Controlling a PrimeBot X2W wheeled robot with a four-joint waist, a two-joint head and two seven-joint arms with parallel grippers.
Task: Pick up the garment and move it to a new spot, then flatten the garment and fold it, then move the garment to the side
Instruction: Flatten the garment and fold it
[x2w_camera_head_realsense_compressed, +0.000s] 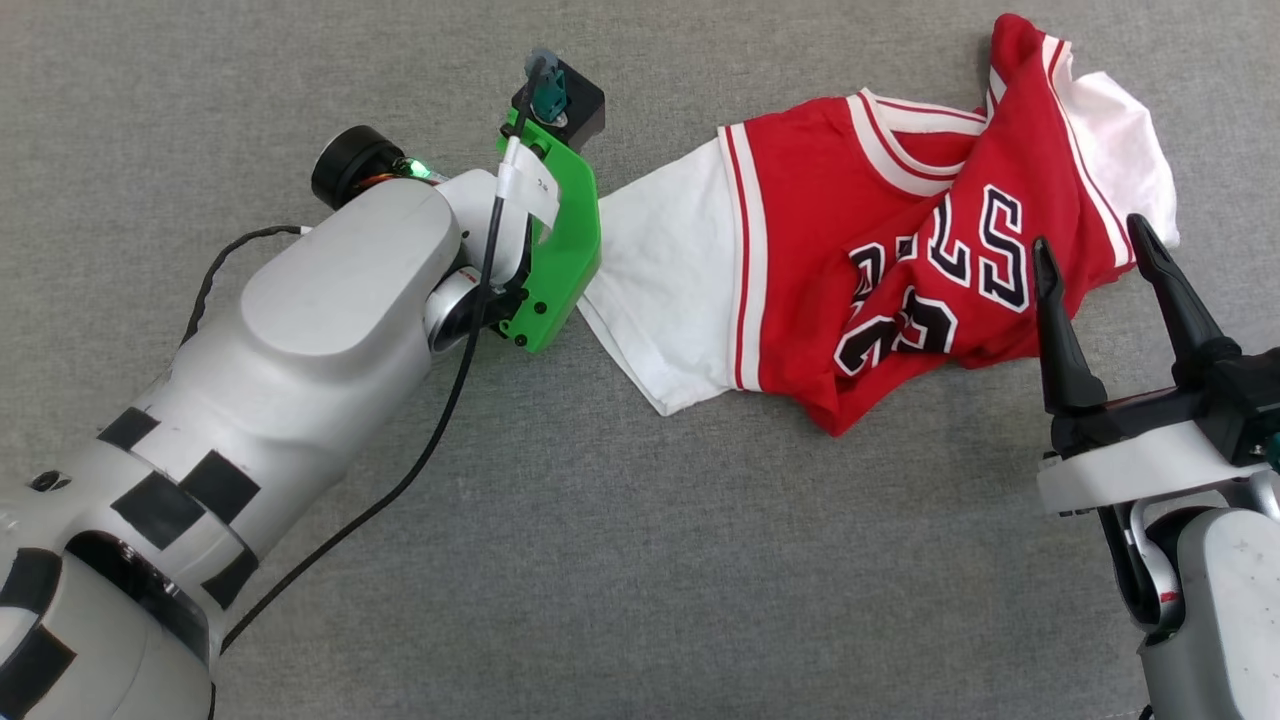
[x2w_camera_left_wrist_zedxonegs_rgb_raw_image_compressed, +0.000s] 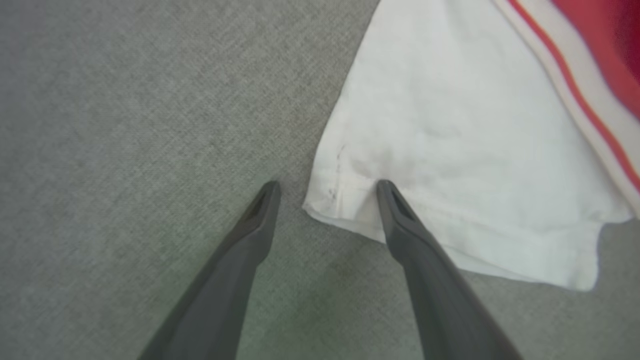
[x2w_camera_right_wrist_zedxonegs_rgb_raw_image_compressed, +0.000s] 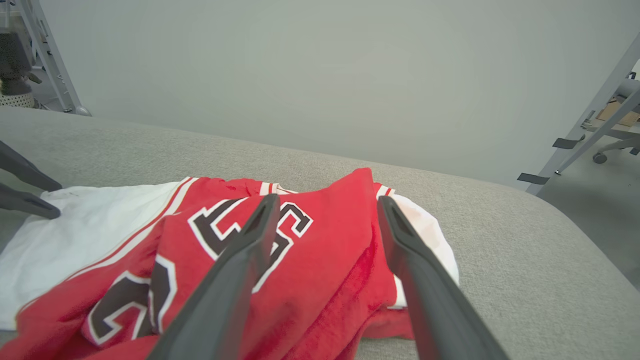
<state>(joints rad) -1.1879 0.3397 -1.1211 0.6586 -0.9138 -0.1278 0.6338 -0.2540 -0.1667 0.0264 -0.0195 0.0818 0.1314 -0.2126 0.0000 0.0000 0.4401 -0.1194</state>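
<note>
Wide open on both sides, gripping nothing. Left gripper (x2w_camera_left_wrist_zedxonegs_rgb_raw_image_compressed: 327, 186) low at the sleeve's outer corner: one fingertip (x2w_camera_left_wrist_zedxonegs_rgb_raw_image_compressed: 384, 189) right at the hem of the white sleeve (x2w_camera_head_realsense_compressed: 670, 290), the other (x2w_camera_left_wrist_zedxonegs_rgb_raw_image_compressed: 270, 190) over bare cloth just beside that corner; contact with the hem impossible to tell. Right gripper (x2w_camera_head_realsense_compressed: 1091, 235) spread just as wide, fingers pointing up the head view across the garment's near right edge, empty.

Garment (x2w_camera_head_realsense_compressed: 800, 230) lying crumpled on the grey fabric surface (x2w_camera_head_realsense_compressed: 640, 560), in the upper middle and right of the head view. Red body bunched and folded over itself, black white-outlined letters and number twisted across the folds and partly hidden in them. White sleeve on the left spread fairly flat, joined to the body by red-white striped trim (x2w_camera_head_realsense_compressed: 745, 270). Second white sleeve (x2w_camera_head_realsense_compressed: 1120, 150) at the far right, partly under a red fold. Striped collar (x2w_camera_head_realsense_compressed: 905, 135) toward the top.

Further out: green bracket (x2w_camera_head_realsense_compressed: 560, 250) on the left wrist, above the sleeve's left edge, covering the left fingers in the head view. Black cable (x2w_camera_head_realsense_compressed: 400, 470) along the pale left forearm (x2w_camera_head_realsense_compressed: 300, 330), with black tape patches (x2w_camera_head_realsense_compressed: 160, 510) lower down. Beyond the surface in the right wrist view, a plain pale wall (x2w_camera_right_wrist_zedxonegs_rgb_raw_image_compressed: 320, 75) and a grey metal frame (x2w_camera_right_wrist_zedxonegs_rgb_raw_image_compressed: 590, 110) at the right.
</note>
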